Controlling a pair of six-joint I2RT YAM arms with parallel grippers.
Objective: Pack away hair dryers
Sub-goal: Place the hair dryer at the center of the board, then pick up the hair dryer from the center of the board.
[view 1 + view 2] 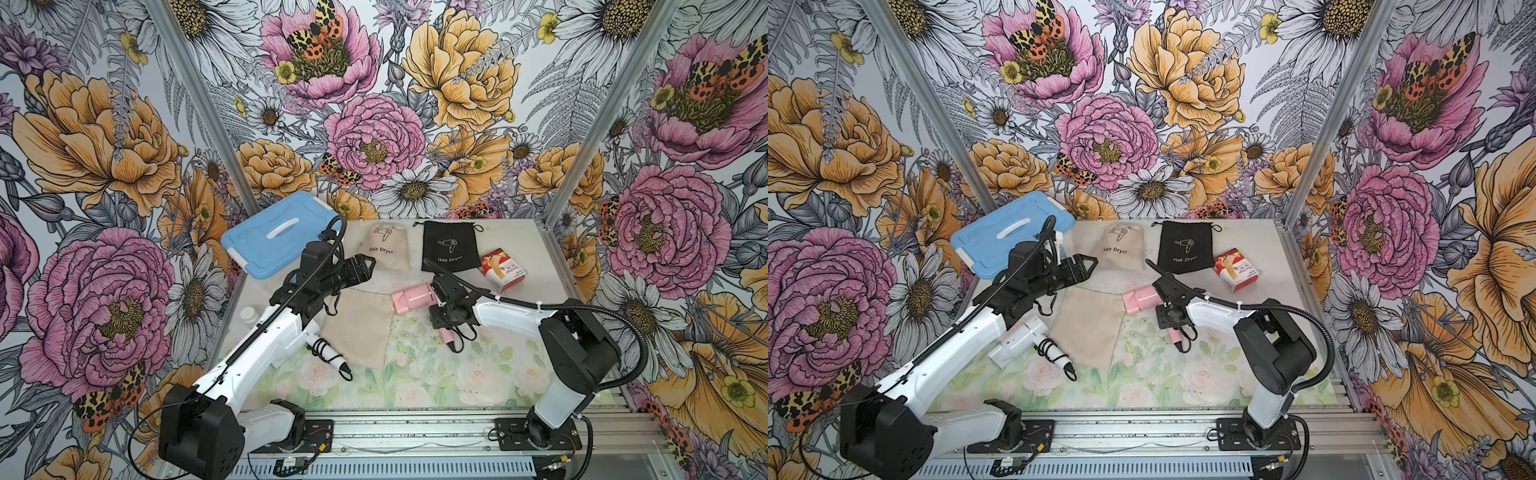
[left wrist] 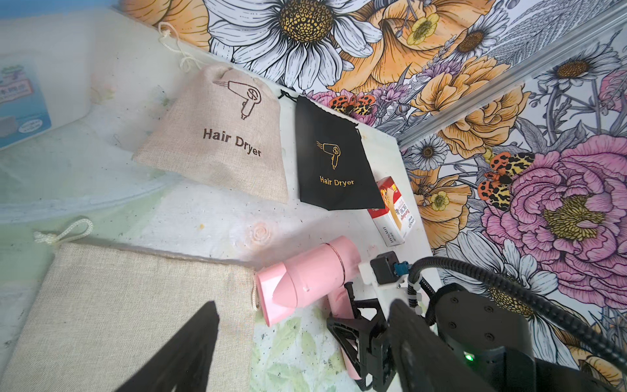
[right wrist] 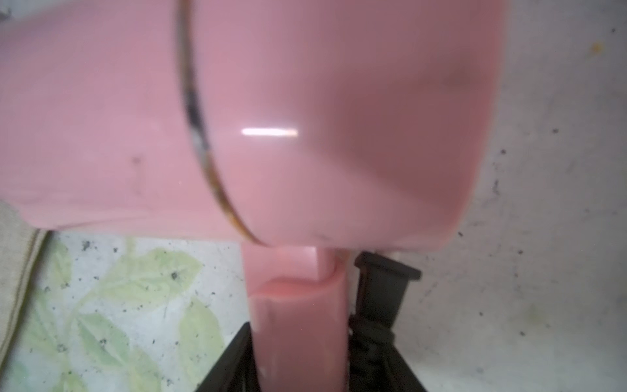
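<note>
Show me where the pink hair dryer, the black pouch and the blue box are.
pink hair dryer (image 1: 415, 297), in a top view, on its barrel
black pouch (image 1: 451, 249), in a top view, on the middle of the cloth
blue box (image 1: 257, 249), in a top view, on its lid

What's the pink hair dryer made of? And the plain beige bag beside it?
The pink hair dryer looks like hard glossy plastic: light glints off its smooth shell. The beige pouch looks like coarse woven cloth, perhaps linen or burlap, matte: its threads show.

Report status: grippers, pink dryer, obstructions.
Left gripper open, empty. Right gripper astride pink hair dryer handle, grip unclear. Nozzle beside nearer beige pouch, nothing between.
</note>
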